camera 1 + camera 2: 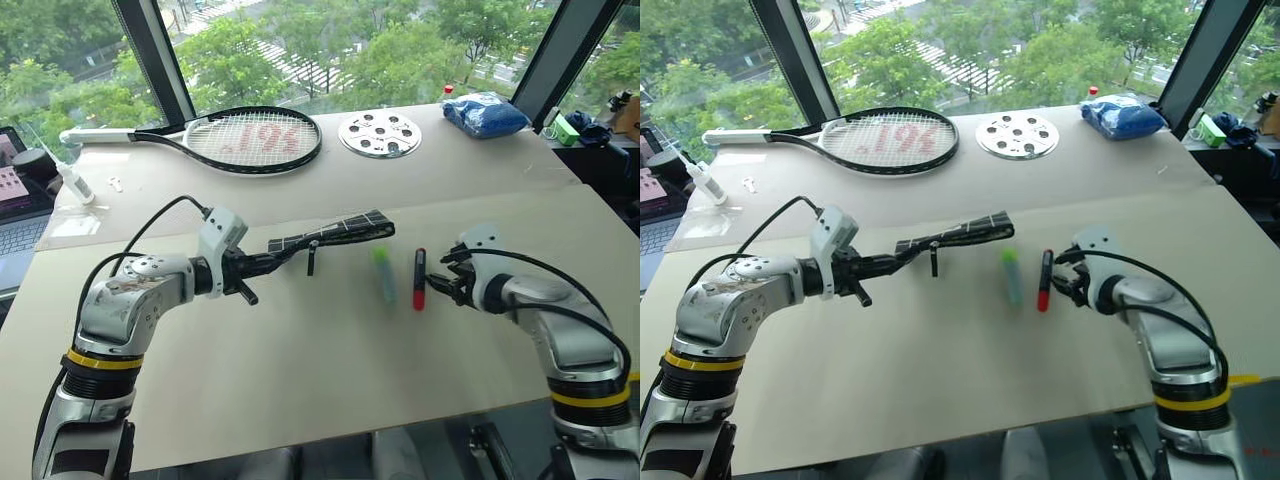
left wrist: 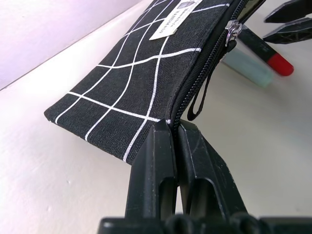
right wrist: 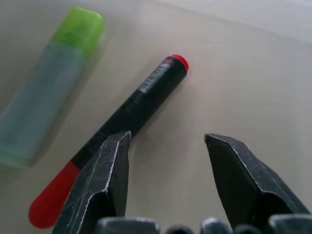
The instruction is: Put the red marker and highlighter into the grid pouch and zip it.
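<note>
the right gripper (image 3: 165, 146), two black fingers spread apart with nothing between them, hangs just beside the red marker (image 3: 131, 117), a slim pen with a black barrel, a long red cap at one end and a small red tip at the other. the marker lies flat on the pale tabletop (image 1: 300, 380), and its long axis runs slantwise past one finger rather than across the gap: the capped end sits outside and below that finger, the barrel passes close by its tip, and the small red tip points away ahead of the jaws. so the gap is offset to one side of the barrel and would have to shift toward it, in my judgement, before closing could catch it. just beyond the marker, on the far side from the jaws and roughly parallel, lies the highlighter (image 3: 44, 102), a chunky pale blue-green pen with a bright green cap. the left gripper (image 2: 174, 139) has its fingers pressed together on the end seam of the grid pouch (image 2: 146, 83), a flat black fabric case with white grid lines, held up off the table with the zipper partly open and its cord hanging. the right arm is clearly nearer both pens.
</note>
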Controlling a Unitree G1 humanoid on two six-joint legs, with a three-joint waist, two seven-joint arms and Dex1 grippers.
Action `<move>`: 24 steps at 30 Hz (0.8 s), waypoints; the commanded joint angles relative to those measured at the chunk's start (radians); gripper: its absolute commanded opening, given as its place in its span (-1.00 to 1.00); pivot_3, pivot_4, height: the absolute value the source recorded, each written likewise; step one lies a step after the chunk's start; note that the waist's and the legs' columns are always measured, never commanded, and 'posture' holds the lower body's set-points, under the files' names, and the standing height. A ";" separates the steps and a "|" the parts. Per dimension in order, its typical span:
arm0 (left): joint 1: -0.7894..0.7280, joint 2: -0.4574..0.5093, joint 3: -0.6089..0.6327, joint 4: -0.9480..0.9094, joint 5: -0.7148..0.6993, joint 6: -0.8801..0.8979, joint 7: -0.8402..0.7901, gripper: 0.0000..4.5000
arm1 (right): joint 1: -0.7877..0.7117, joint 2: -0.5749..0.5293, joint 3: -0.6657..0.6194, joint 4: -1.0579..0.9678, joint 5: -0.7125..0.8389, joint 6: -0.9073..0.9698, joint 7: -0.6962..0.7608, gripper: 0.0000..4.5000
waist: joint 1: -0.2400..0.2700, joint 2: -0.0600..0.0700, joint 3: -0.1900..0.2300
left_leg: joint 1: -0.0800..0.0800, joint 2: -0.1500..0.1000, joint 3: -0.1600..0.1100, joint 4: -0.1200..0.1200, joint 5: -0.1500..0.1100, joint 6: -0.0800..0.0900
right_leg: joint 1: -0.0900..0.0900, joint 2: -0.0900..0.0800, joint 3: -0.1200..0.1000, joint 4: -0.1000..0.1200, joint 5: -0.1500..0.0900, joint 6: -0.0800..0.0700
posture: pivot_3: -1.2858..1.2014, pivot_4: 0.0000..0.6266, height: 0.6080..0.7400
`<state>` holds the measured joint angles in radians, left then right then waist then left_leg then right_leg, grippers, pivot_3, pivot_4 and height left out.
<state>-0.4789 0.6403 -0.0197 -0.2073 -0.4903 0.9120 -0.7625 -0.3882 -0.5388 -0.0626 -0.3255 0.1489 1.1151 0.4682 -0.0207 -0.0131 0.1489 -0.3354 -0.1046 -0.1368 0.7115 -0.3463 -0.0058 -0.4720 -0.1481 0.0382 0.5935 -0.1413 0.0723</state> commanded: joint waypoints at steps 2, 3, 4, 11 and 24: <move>-0.006 0.021 -0.006 -0.015 0.017 -0.035 -0.014 -1.00 | -0.020 0.015 -0.050 -0.035 -0.006 0.014 -0.071 0.22 | 0.006 0.000 0.000 | 0.000 0.000 0.000 0.000 0.000 0.000 | 0.000 0.000 0.000 0.000 0.000 0.000 | 0.03 -0.52 1.00; -0.004 0.023 -0.008 -0.016 0.020 -0.036 -0.015 -1.00 | -0.020 0.005 -0.053 -0.031 -0.009 0.009 -0.075 0.22 | 0.009 0.000 0.000 | 0.000 0.000 0.000 0.000 0.000 0.000 | 0.000 0.000 0.000 0.000 0.000 0.000 | 0.03 -0.52 1.00; -0.002 0.023 -0.009 -0.016 0.022 -0.038 -0.016 -1.00 | -0.020 -0.003 -0.058 -0.027 -0.008 0.006 -0.077 0.22 | 0.010 0.000 0.000 | 0.000 0.000 0.000 0.000 0.000 0.000 | 0.000 0.000 0.000 0.000 0.000 0.000 | 0.03 -0.52 1.00; 0.002 0.023 -0.010 -0.013 0.023 -0.039 -0.013 -1.00 | -0.062 -0.007 -0.054 -0.021 0.010 -0.005 -0.089 0.22 | 0.003 0.000 0.000 | 0.000 0.000 0.000 0.000 0.000 0.000 | 0.000 0.001 0.000 0.000 0.000 0.000 | 0.03 -0.52 1.00; 0.008 0.018 -0.007 -0.012 0.021 -0.036 -0.003 -1.00 | -0.094 0.196 -0.024 -0.084 0.049 0.101 -0.205 0.22 | 0.004 0.000 0.000 | 0.000 0.001 0.001 0.000 0.000 0.000 | 0.000 0.001 0.000 0.000 0.000 0.000 | 0.03 -0.52 1.00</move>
<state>-0.4670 0.6550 -0.0390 -0.2042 -0.4722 0.8937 -0.7664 -0.4819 -0.3436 -0.0877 -0.3643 0.2024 1.2080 0.2851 -0.0168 -0.0131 0.1490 -0.3352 -0.1039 -0.1359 0.7114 -0.3465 -0.0055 -0.4721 -0.1469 0.0385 0.5932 -0.1409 0.0724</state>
